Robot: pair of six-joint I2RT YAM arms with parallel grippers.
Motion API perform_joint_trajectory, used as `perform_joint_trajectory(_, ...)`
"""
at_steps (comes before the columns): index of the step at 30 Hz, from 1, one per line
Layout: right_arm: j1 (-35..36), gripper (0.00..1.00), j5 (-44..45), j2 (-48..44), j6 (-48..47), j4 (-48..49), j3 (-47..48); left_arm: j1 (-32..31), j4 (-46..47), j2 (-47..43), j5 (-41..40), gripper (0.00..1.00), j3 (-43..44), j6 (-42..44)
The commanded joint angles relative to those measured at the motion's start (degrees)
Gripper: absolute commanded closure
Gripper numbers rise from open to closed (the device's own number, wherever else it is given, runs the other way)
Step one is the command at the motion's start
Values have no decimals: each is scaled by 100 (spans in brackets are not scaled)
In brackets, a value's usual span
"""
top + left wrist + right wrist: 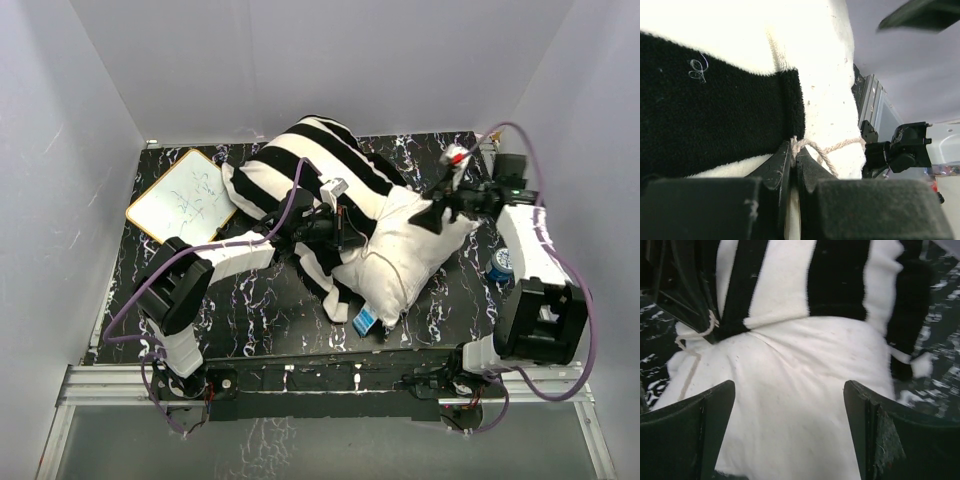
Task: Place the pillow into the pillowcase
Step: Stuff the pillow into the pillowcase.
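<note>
White pillow point(405, 260) lies on the black marbled table point(270, 310), from the middle toward the right edge. Its far-left half is inside the black-and-white striped pillowcase point(310, 160); the near-right half is bare. The case bunches up toward the far edge.

Left gripper point(794, 150) reaches in from the near-left, fingers pressed together, clamped on the pillowcase hem where a black stripe meets bare pillow. A loose beige thread point(827, 148) crosses right at the fingertips. Cannot tell whether pillow fabric is pinched in too.

Right gripper point(789, 390) sits at the pillow's exposed end, on the right-edge side. Its jaws are wide apart, one finger on either side of the white fabric, nothing gripped. Contact with the pillow is unclear.

Small blue tag point(365, 322) sticks out at the pillow's near corner. Whiteboard point(183, 196) with scribbles lies angled at the far-left corner, close by the pillowcase. Blue round item point(500, 265) sits near the right edge by the right arm, too small to identify.
</note>
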Motion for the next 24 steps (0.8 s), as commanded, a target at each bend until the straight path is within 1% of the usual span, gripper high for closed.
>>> perform_joint_trajectory(1,-837,1,388,-345,-1090,-1519,624,-187,-367,-38,690,100,-107,50)
perform_joint_trajectory(3,-946,0,950,-37,-885,-1162,564,-186,-433,-64,769,100,-45,95)
perform_joint_trajectory(4,-958,0,1073,189,-924,-1126,558,-188,-478,-88,809,100,0,131)
perform_joint_trajectory(6,-933,1,1084,693,-925,-995,542,-192,-569,-151,867,100,93,222)
perform_joint_trajectory(9,-689,1,1101,1329,-585,-591,559,-187,-691,-256,968,100,297,344)
perform_joint_trajectory(10,-548,5,1003,1455,-464,-472,552,-192,-705,-266,1017,100,418,352)
perform_joint_trajectory(11,-389,14,811,1553,-349,-393,559,-192,-742,-254,1064,100,567,367)
perform_joint_trajectory(12,-215,31,549,1597,-254,-399,588,-188,-778,-218,1111,100,783,370)
perform_joint_trajectory(13,22,53,278,1682,-133,-372,636,-187,-807,-137,1157,100,1151,366)
perform_joint_trajectory(14,114,70,-64,1743,60,-236,682,-192,-810,-21,1210,100,1456,339)
perform_joint_trajectory(15,292,82,-354,1698,385,59,720,-192,-783,144,1299,100,1846,259)
perform_joint_trajectory(16,399,88,-536,1518,932,662,723,-191,-713,353,1392,100,2211,117)
perform_joint_trajectory(17,455,91,-608,1312,1640,1470,671,-203,-595,573,1511,100,2643,-87)
perform_joint_trajectory(18,473,92,-584,947,2636,2728,519,-216,-466,808,1617,100,3097,-304)
perform_joint_trajectory(19,474,92,-427,693,4137,4198,311,-242,-310,1041,1693,100,3516,-492)
perform_joint_trajectory(20,472,92,-184,509,5068,5483,160,-286,-230,1293,1743,100,3983,-660)
perform_joint_trajectory(21,469,92,21,405,5628,6257,204,-323,-216,1528,1768,100,4461,-794)
perform_joint_trajectory(24,423,92,381,407,6408,6927,913,-396,-271,2236,1819,100,5866,-1089)
